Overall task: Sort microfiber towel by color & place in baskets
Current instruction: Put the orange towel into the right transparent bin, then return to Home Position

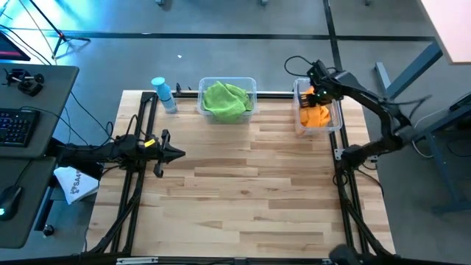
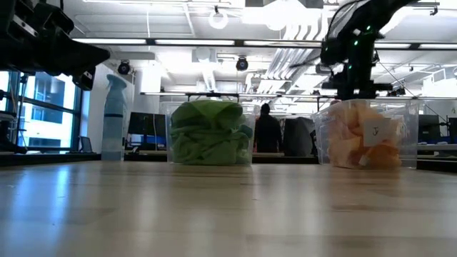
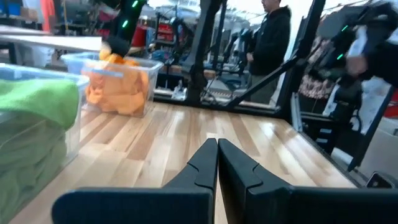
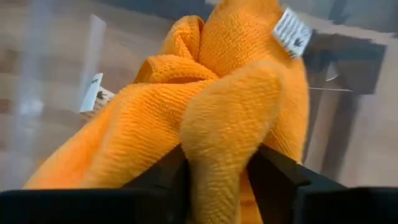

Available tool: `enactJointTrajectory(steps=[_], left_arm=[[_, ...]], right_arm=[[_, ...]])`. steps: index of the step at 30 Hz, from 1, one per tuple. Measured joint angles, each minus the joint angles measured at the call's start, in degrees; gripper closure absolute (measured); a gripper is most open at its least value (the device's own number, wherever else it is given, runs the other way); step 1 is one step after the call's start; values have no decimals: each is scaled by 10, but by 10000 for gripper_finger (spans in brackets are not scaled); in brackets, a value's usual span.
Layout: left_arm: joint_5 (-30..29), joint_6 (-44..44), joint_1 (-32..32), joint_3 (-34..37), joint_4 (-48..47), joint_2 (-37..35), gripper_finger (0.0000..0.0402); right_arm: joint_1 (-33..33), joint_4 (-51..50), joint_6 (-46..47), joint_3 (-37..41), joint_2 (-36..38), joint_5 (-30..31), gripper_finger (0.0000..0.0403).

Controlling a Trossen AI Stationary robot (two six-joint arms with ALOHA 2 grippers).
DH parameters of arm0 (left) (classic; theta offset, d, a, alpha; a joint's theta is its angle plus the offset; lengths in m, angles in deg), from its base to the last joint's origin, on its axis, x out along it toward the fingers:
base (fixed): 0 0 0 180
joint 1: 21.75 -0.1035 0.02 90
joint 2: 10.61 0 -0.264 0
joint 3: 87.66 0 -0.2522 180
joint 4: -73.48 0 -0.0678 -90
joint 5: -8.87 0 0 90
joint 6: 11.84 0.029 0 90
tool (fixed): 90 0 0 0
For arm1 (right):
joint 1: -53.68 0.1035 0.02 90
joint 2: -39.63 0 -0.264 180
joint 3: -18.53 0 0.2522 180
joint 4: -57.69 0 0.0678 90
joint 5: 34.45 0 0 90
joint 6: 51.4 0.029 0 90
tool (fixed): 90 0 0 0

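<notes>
Green towels (image 1: 227,101) fill the wider clear basket (image 1: 202,82) at the table's far edge. Orange towels (image 1: 315,116) lie in the narrower basket (image 1: 338,121) at the far right. My right gripper (image 4: 221,165) points steeply down into that basket, its fingers apart, with a puffy fold of an orange towel (image 4: 224,124) between them. The towel has a white label (image 4: 291,30). My left gripper (image 3: 217,146) is shut on nothing and hovers level over the table's left side (image 1: 180,154). My right gripper comes from above, slanting down into the narrower basket. A thick fold of the orange towel (image 4: 217,180) stands between the two spread fingers (image 4: 273,174) and touches their inner sides. The towel bulges loosely and its rest lies slack on the orange pile below.
A light-blue spray bottle (image 1: 163,94) stands at the far left, beside the wider basket. Bare wooden tabletop (image 1: 243,191) stretches from the baskets to the near edge. A desk with a keyboard (image 1: 18,125) is left of the table. A person (image 2: 268,132) stands in the room beyond.
</notes>
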Motion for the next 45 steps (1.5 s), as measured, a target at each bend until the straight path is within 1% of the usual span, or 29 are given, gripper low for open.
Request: enactJointTrajectory(steps=[2,5,11,18,22,24,26,28,31,33,36,38,41,45], left_arm=[[-4,-4,0,0,-6,0,401],[-4,-15,0,0,-6,0,401],[-4,10,0,0,-5,0,401],[-4,11,0,0,-5,0,401],[-4,11,0,0,-5,0,401],[-4,11,0,0,-5,0,401],[-4,11,0,0,-5,0,401],[-4,11,0,0,-5,0,401],[-4,11,0,0,-5,0,401],[-4,11,0,0,-5,0,401],[-4,11,0,0,-5,0,401],[-4,11,0,0,-5,0,401],[-4,11,0,0,-5,0,401],[-4,11,0,0,-6,0,401]], right_arm=[[0,-8,0,0,27,0,245],[0,-23,-2,0,75,0,227],[0,-21,2,0,158,-7,223],[14,-9,30,0,191,-9,222],[35,-6,29,0,204,-8,226],[54,1,20,0,207,-17,241],[78,14,4,0,209,-25,269],[101,32,-13,0,214,-20,307],[139,70,-45,0,221,-20,373],[169,101,-71,0,224,-21,394],[219,176,-92,14,229,-23,386],[254,258,-94,55,240,-27,394],[310,414,-92,140,258,-57,399],[380,624,-100,245,270,-118,402]])
